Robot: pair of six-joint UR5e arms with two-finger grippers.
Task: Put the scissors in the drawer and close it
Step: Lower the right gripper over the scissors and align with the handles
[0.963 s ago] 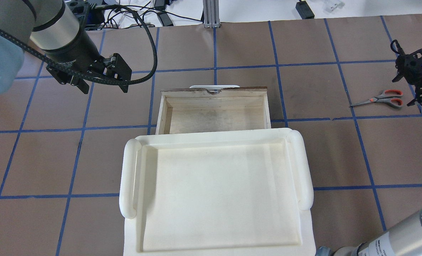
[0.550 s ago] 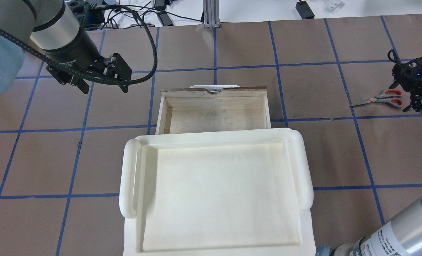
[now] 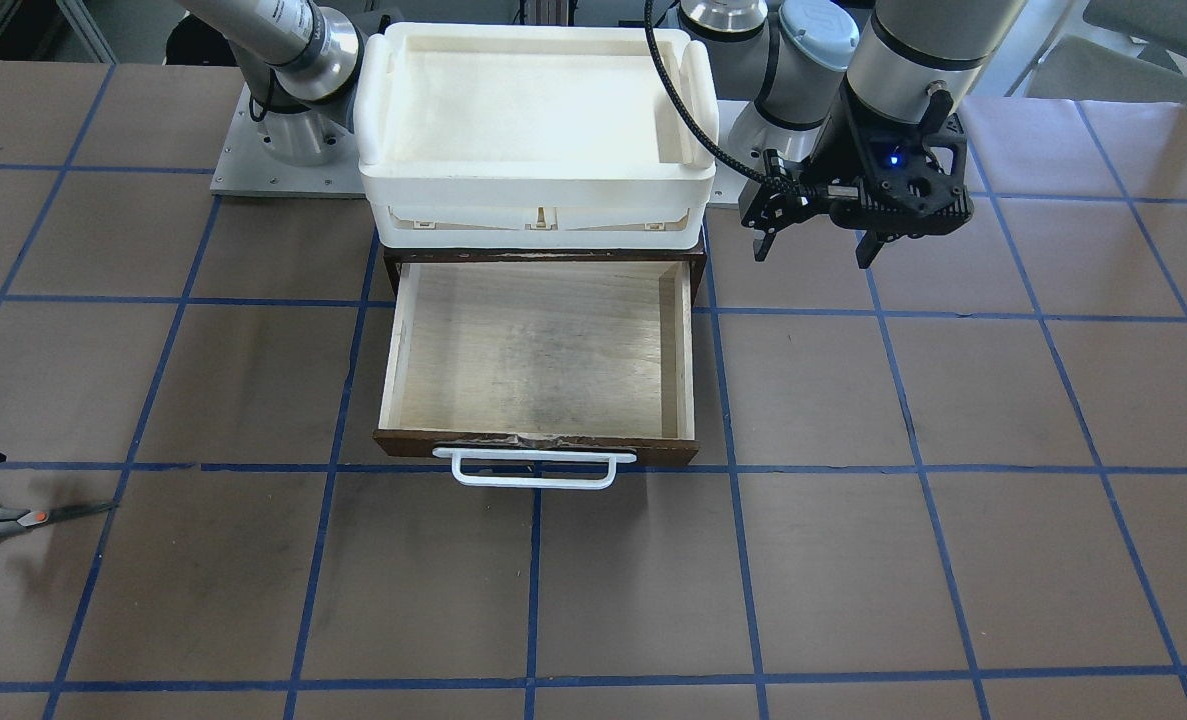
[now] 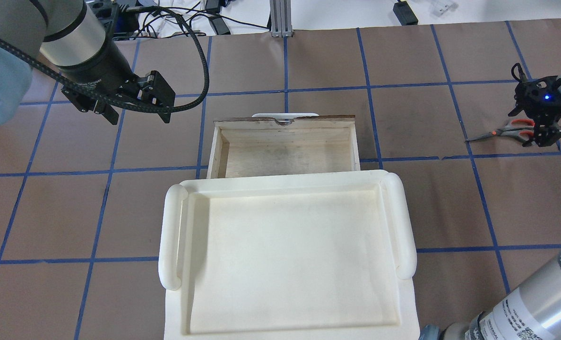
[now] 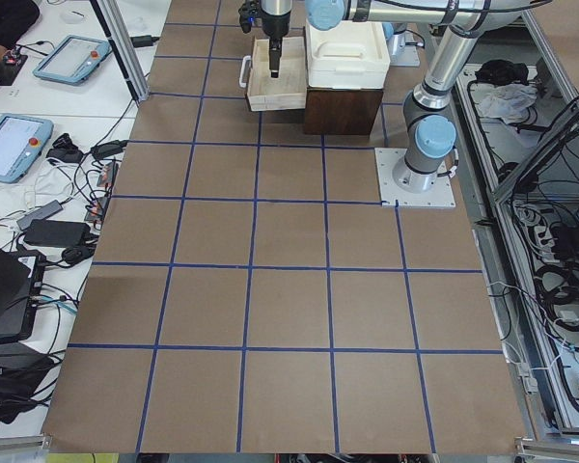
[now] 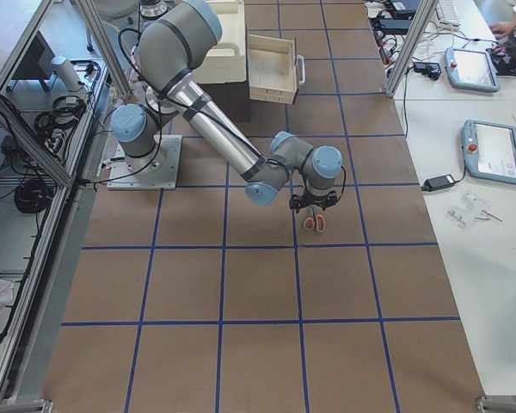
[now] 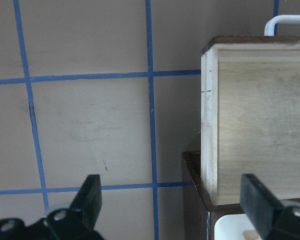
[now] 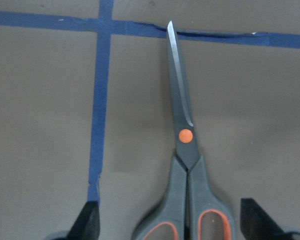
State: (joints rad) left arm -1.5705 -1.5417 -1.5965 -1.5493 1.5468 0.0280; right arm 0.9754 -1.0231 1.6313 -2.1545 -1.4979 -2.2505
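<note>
Right end effector point(image 8: 172, 222) is hovering wide open, empty, straddling the scissors point(image 8: 183, 135) on the counter point(image 8: 40, 150) | step: you are lining up the pick; next move is calling for lowering, then pinching the handles | drawer point(image 4: 216, 151) is standing open, well apart | left end effector point(image 3: 815, 255) is hovering open beside it

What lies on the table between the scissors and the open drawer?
Only bare brown table crossed by blue tape lines separates the scissors from the drawer. The overhead view shows this, and the front-facing view agrees.
</note>
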